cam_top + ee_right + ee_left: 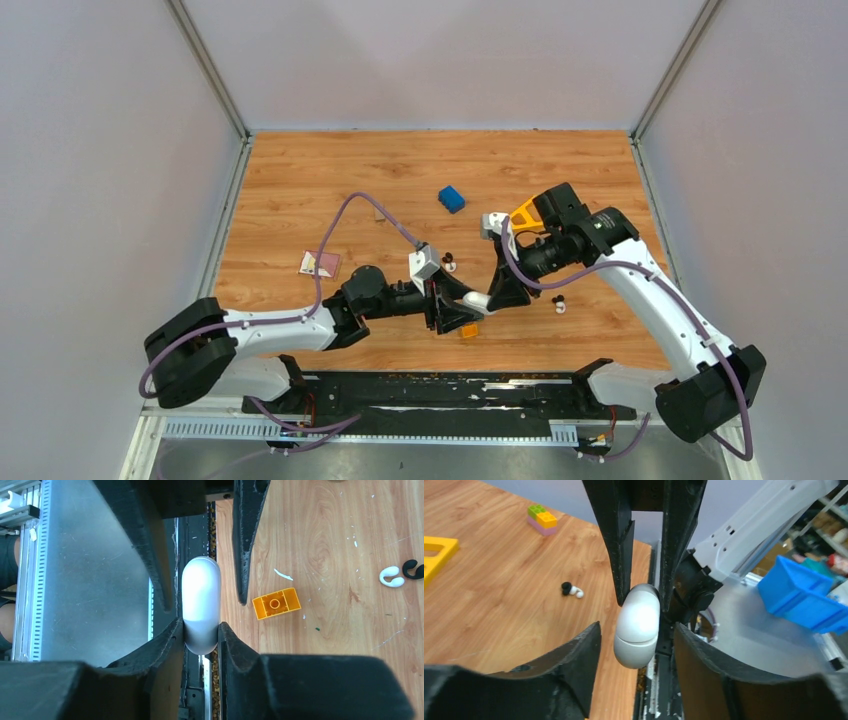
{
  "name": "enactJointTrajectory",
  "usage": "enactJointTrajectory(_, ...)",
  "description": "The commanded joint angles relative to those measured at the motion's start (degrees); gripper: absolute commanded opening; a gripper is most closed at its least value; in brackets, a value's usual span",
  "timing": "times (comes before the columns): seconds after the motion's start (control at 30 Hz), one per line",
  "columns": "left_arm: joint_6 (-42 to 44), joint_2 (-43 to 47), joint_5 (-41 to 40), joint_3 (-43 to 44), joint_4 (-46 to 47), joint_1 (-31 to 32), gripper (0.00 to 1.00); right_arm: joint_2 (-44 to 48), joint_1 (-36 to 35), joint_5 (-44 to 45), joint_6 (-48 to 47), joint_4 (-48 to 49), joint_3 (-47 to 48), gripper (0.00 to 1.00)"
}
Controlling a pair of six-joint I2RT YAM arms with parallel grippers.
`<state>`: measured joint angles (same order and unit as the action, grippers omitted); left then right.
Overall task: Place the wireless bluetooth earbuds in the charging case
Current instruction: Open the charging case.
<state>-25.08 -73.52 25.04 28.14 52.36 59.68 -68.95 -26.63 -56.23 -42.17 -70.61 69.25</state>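
A: Whereabouts of the small, smooth white oval plastic charging case (201, 595)?

B: Being held, lid shut, between the two sets of black fingers, over the near part of the brown wooden table (300, 180), just beside the small orange plastic brick (276, 603).

A: Being gripped by which side?

B: Being pinched at one end by the right gripper (201, 630), fingers pressing flat against both flanks. Sitting untouched inside the left gripper (636, 630) at the other end, jaws standing apart, leaving a sliver of gap on either side.

A: And the two tiny black-and-white wireless earbuds?

B: Lying out on the wood, not sitting in the case. Resting well apart: one earbud (449, 262) just beyond the left gripper, the other earbud (559, 304) off to the right of the right gripper.

A: Anything else lying about?

B: Spotting a small blue plastic block (451, 198) farther back and a small pinkish flat card (320, 263) off to the left.
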Motion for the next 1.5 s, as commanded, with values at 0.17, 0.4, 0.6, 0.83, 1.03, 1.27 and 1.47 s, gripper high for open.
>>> enactJointTrajectory(0.17,11.6,7.3,-3.6,4.6,-18.4,2.2,0.72,0.0,-3.1,6.6,-1.9,0.2,2.7,0.14)
enactJointTrajectory(0.4,10.9,5.5,-2.4,6.7,-22.1,2.3,0.62,0.4,-4.9,9.5,-2.2,0.2,3.4,0.14)
enactJointTrajectory(0.6,7.8,3.9,-3.1,5.8,-18.6,2.3,0.6,0.7,-5.2,10.2,-2.7,-0.7,4.7,0.14)
enactJointTrajectory(0.83,6.7,3.7,-3.2,5.6,-17.1,2.3,0.59,1.5,-5.6,11.6,-3.0,-0.6,3.6,0.14)
enactJointTrajectory(1.03,5.5,3.4,-2.2,5.8,-16.7,2.0,0.55,1.8,-5.8,12.4,-3.3,-0.6,3.2,0.14)
enactJointTrajectory(1.27,3.7,2.8,-1.8,5.5,-15.4,1.4,0.49,2.0,-5.9,12.4,-3.3,-0.5,3.2,0.15)
enactJointTrajectory(1.47,2.8,2.3,-1.5,5.7,-14.4,1.1,0.49,2.4,-6.0,12.4,-3.3,-0.5,2.5,0.15)
